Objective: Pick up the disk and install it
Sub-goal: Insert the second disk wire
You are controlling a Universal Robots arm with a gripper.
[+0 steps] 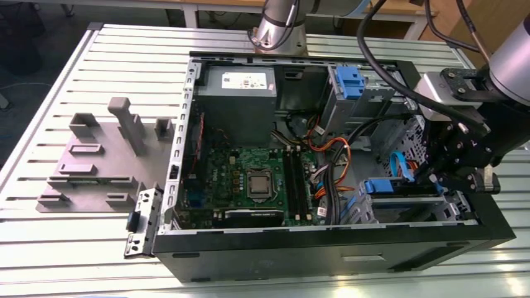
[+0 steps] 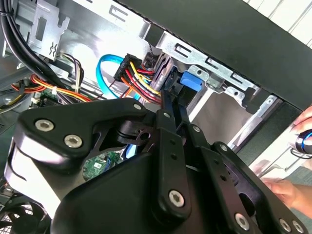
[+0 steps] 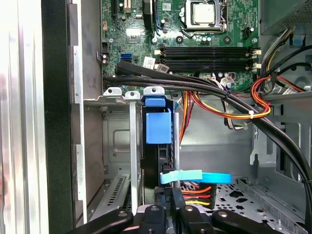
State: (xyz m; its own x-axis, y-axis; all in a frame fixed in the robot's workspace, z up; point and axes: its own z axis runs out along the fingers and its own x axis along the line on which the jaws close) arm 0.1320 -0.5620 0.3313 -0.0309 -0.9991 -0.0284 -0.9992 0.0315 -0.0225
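Observation:
The disk (image 1: pixel 383 185) stands on edge in a slot of the grey drive cage (image 1: pixel 414 210) at the near corner of the open computer case, on the exterior view's right. Its blue carrier (image 3: pixel 158 124) faces the first wrist view, and the blue tab (image 2: pixel 189 82) shows in the second wrist view. My gripper (image 1: pixel 424 181) reaches into the case beside the cage. Its black fingers (image 2: pixel 166 105) lie close together, shut, with their tips at the disk's end by the cable plugs. The gripper (image 3: pixel 170 195) sits just behind a light blue data cable (image 3: pixel 195 177).
Red, yellow and orange power cables (image 3: pixel 229 109) and black cables cross the case. The motherboard (image 1: pixel 248 180), grey power supply (image 1: pixel 236 93) and a second cage with a blue clip (image 1: pixel 348 84) fill the case. A grey fixture plate (image 1: pixel 99 164) lies on the table. A person's hand (image 2: pixel 292 187) is near the case.

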